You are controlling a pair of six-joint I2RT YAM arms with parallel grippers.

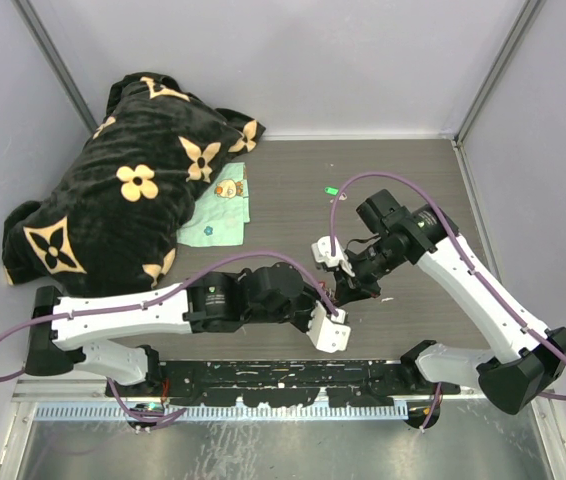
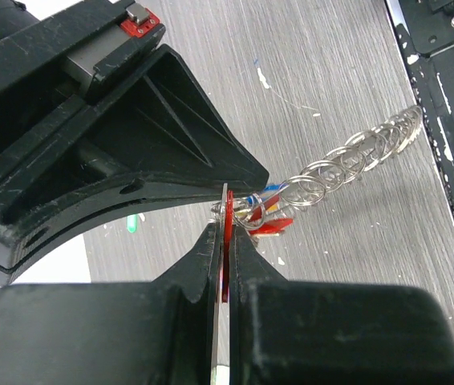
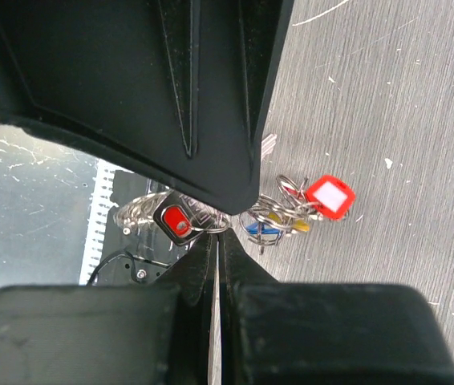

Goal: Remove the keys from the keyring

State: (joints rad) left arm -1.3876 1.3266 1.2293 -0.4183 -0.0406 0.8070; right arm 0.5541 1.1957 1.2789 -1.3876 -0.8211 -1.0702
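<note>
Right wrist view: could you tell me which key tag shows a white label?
The red tag, outermost on the right; the blue tag and yellow tag beside it show no label.

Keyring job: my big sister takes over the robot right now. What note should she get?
Left hand: shut on a flat silver key.
Right hand: shut right by the keyring; what it pinches is hidden.
The keyring is where both hands meet. The keys, tagged red, blue and yellow, hang bunched on it.
Done: no key seen off.
Left: pull every key free.
</note>
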